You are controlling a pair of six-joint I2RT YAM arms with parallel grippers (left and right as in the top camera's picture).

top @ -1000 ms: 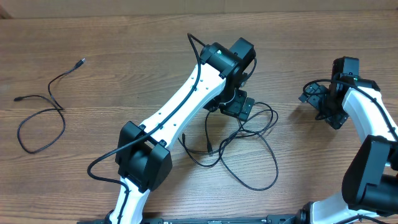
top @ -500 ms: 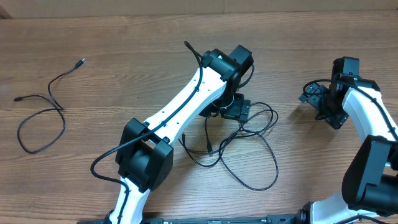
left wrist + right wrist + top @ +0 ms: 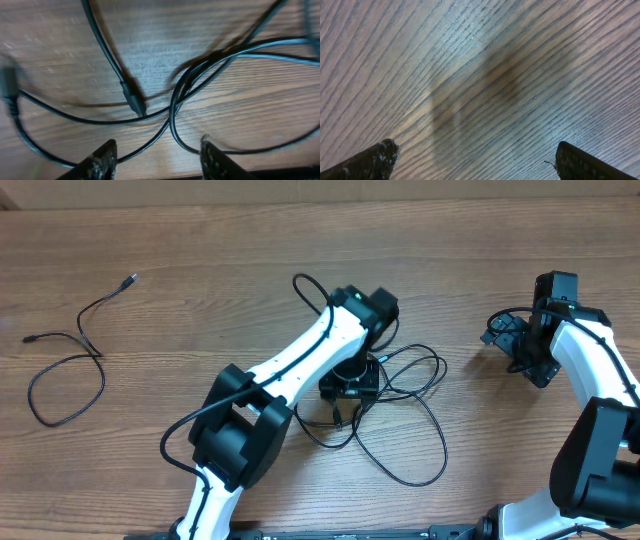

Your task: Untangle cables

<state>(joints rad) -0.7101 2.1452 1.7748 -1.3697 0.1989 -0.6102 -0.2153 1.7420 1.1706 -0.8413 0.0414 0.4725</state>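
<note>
We see one cable [image 3: 97, 356] lying free at 9 o'clock, but the central tangle [image 3: 197, 64] is not yet undone. Our left gripper [image 3: 157, 159] straddles its strands half-open, holding nothing; the right gripper [image 3: 475, 160], at 3 o'clock, gapes wide.

Thin black cables [image 3: 396, 418] in a mid-table tangle; separate looped cable [image 3: 68, 360] far left.

Wood-grain table [image 3: 200, 260], brown, fills the frame. Tangled cables [image 3: 395, 392] lie on it center-right: thin black loops, overlapping. Lone cable [image 3: 100, 356] at far left, well apart, loose loop w/ one plug end toward upper left.
</note>
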